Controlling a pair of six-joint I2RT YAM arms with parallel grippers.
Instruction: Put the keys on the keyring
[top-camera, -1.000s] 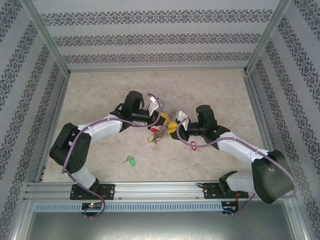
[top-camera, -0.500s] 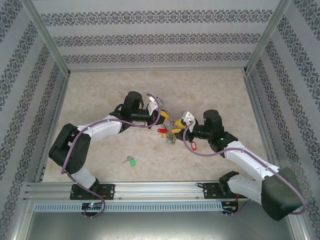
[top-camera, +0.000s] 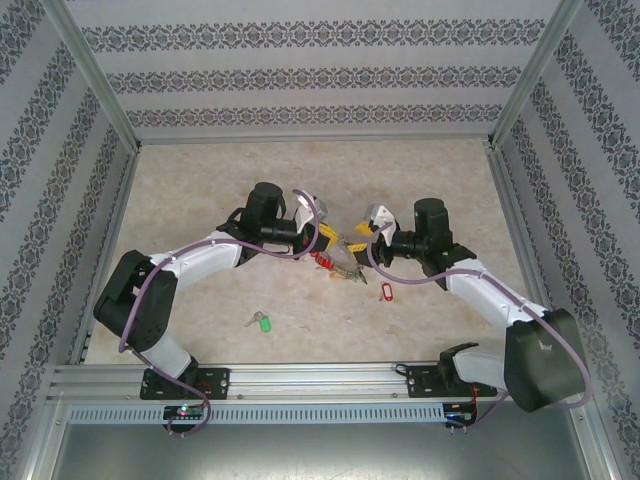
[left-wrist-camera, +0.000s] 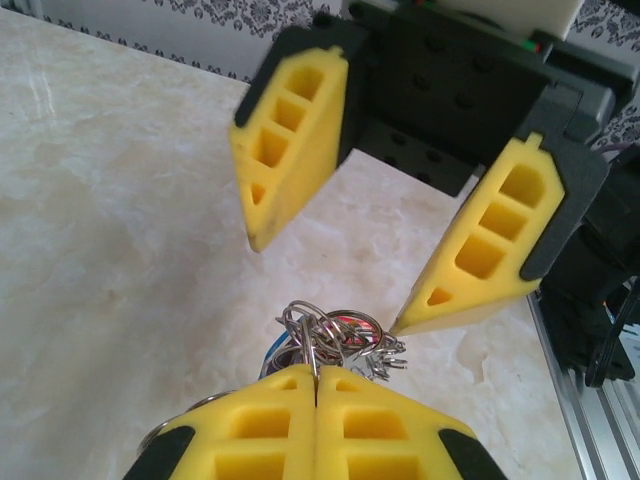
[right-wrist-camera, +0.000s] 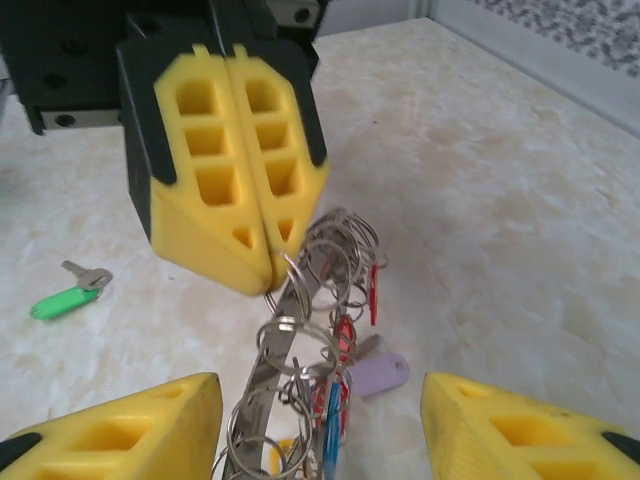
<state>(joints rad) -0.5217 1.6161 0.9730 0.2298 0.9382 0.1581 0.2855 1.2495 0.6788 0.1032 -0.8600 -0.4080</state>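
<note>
A: Arm pose?
B: Both arms are bent at the elbow and reach in toward mid-table, wrists facing each other, tips close. The left arm (top-camera: 200, 258) comes in from the left, the right arm (top-camera: 480, 285) from the right. Elbows are out wide near the side frames.
A: Left side?
B: The left fingers (left-wrist-camera: 270, 430) are pressed flat together, pinching the grey band of the keyring (right-wrist-camera: 300, 340). The ring stands on edge off their tips, raised off the table at that end. Small split rings and coloured tags are bunched along it.
A: Right side?
B: The right fingers (left-wrist-camera: 480, 255) are spread well apart, holding nothing. From the right wrist camera the ring runs up through the gap between them. No contact visible with either one.
A: Loose keys?
B: Both lie flat on the table, neither on the ring. The green-tag key (top-camera: 260, 321) is on the left arm's side, toward the near edge and well apart from both sets of fingers. The red-tag key (top-camera: 386, 291) is just on the near side of the right wrist, near the bunch but not touching it.
A: Surface, room?
B: The table (top-camera: 200, 190) is pale beige with a marble look and a matte finish. The walls (top-camera: 320, 80) on three sides have grey wallpaper with dark ornamental bands. There are aluminium posts (top-camera: 100, 80) at the corners. An aluminium rail (top-camera: 320, 380) runs along the near edge, with both bases bolted to it.
</note>
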